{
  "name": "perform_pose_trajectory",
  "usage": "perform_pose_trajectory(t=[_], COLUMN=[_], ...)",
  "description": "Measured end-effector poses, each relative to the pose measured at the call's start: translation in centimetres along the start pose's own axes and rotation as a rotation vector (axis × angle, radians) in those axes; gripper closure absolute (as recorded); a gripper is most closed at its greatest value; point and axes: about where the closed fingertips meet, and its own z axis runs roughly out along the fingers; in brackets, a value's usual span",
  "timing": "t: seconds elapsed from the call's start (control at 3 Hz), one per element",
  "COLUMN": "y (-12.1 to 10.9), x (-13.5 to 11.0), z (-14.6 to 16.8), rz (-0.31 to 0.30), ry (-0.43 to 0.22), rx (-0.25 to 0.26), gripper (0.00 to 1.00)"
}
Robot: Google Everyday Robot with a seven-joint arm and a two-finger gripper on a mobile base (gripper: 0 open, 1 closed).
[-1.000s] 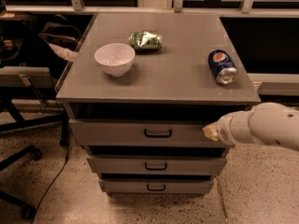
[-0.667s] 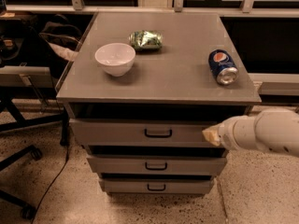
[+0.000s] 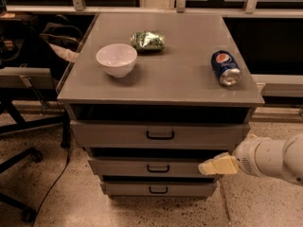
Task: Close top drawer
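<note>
Three grey drawers sit stacked under one grey table [image 3: 189, 86], and there is one pincer [image 3: 217, 166], one bowl and two cans.

Nearest, the cream-tipped pincer reaches in from the right on a white arm [image 3: 272, 161]. It sits in front of the right end of the middle drawer [image 3: 142, 167], just below the lower right corner of the top drawer [image 3: 109, 134]. It is released, but whether it touches a drawer cannot be told. It carries nothing visible.

The bottom drawer [image 3: 132, 189] is the narrowest. The top drawer, directly under the table, is the widest and tallest, with a small black loop handle [image 3: 160, 135] at its centre. A dark gap shows between its upper edge and the table.

On the table, the blue can [image 3: 225, 67] lies on its side at the right, the white bowl [image 3: 116, 59] stands at the left, and the green can [image 3: 147, 40] lies farther back. A dark chair base [image 3: 19, 207] and a cable [image 3: 54, 183] are on the speckled floor at the left.
</note>
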Motion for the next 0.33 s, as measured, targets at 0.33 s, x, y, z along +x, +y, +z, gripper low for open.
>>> perform_pose_trajectory(t=[0.33], y=[0.00], x=[0.00], z=[0.00], rz=[0.000], ry=[0.000], rx=[0.000], gripper=[0.00])
